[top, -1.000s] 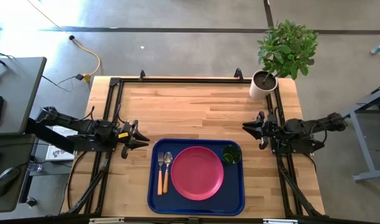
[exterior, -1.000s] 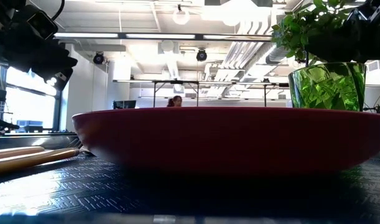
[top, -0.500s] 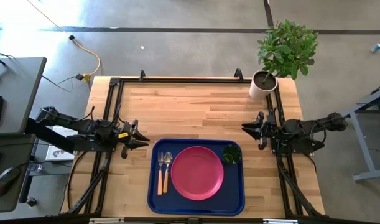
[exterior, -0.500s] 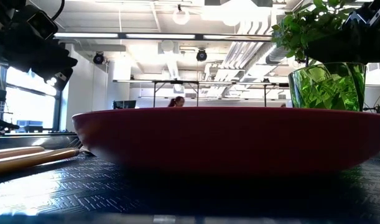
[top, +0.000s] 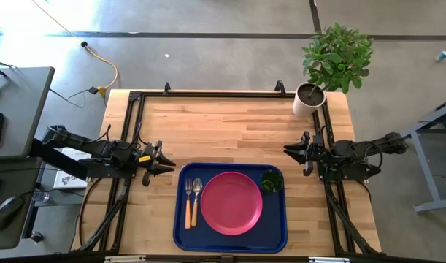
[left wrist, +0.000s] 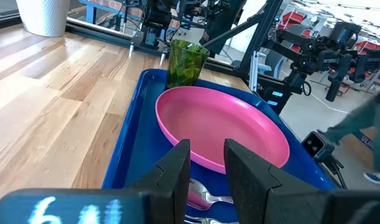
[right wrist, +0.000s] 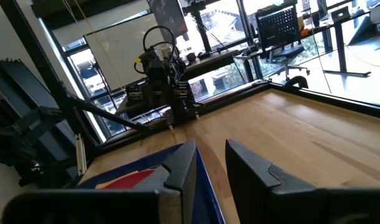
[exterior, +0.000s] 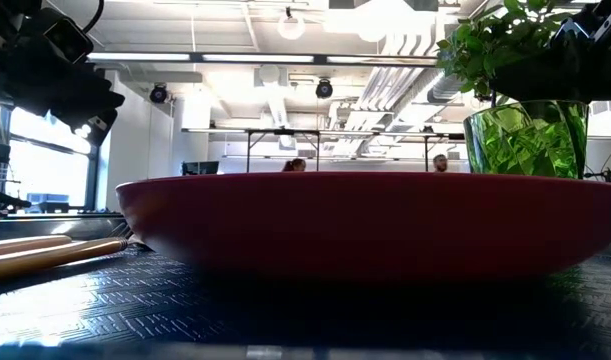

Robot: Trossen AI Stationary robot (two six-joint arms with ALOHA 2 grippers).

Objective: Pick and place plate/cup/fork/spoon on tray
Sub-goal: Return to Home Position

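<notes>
Looks pretty much done to me. From the high view, the dark-blue tray (top: 232,207) sits at the table's 6 o'clock edge with everything on it: the pink plate (top: 231,203) in the middle, the fork (top: 187,202) and spoon (top: 196,199) lying side by side at the plate's 9 o'clock, and the green cup (top: 272,180) at about its 2 o'clock, just beside the rim. The left gripper (top: 166,167) is parked off the tray's 10 o'clock corner, the right gripper (top: 289,149) off toward 2 o'clock, both empty and apart from the tray. The white pot with a leafy plant (top: 309,98) stays out at the table's 1 o'clock corner.

Low view is basically a wall of plate (exterior: 375,225), with the cup (exterior: 526,140) poking up behind it at 2 o'clock and the two tan cutlery handles (exterior: 45,255) lying at 9 o'clock on the tray floor.

Left wrist view: the fingers (left wrist: 173,175) stand slightly apart with nothing between them, looking over the plate (left wrist: 222,129) and cup (left wrist: 187,63).

Right wrist view: same deal, fingers (right wrist: 180,167) parted and empty, and the tray's blue edge (right wrist: 186,177) just peeks in.

So nothing seems left to pick; I'd guess the arms are just resting.
</notes>
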